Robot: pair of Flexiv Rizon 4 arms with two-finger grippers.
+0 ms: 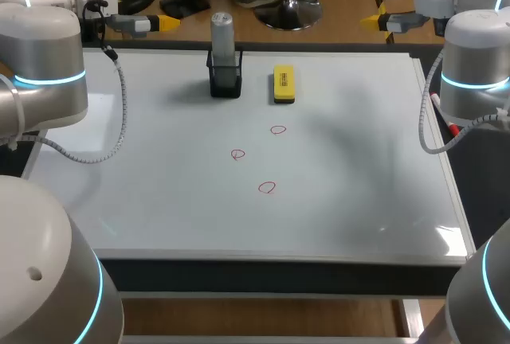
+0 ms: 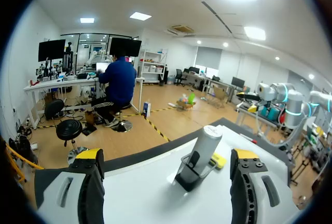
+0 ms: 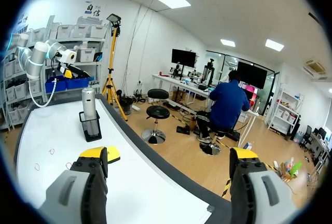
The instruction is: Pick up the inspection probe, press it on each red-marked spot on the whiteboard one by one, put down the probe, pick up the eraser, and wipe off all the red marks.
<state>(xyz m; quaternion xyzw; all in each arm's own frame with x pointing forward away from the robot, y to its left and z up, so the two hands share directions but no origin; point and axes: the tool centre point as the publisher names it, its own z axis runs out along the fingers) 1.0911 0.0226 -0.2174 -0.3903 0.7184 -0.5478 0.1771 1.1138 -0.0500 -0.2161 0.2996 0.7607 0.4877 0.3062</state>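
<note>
Left gripper (image 1: 166, 23) and right gripper (image 1: 371, 21) hang released at the far corners; probe (image 1: 222, 35) upright in its holder (image 1: 225, 83), eraser (image 1: 284, 84) just right; three red marks (image 1: 267, 188) nearer.

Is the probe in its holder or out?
In. The probe stands upright in the black holder at the far side of the whiteboard.

Left arm (image 1: 49, 73): entering from the left side, wrist lying level at the far left. Left gripper (image 1: 163, 23) (image 2: 166, 156): pointing toward the middle, fingers standing wide apart, empty. Right arm (image 1: 476, 65): entering from the right side, mirroring the left. Right gripper (image 1: 373, 21) (image 3: 168, 156): pointing toward the middle, fingers standing wide apart, empty
</note>
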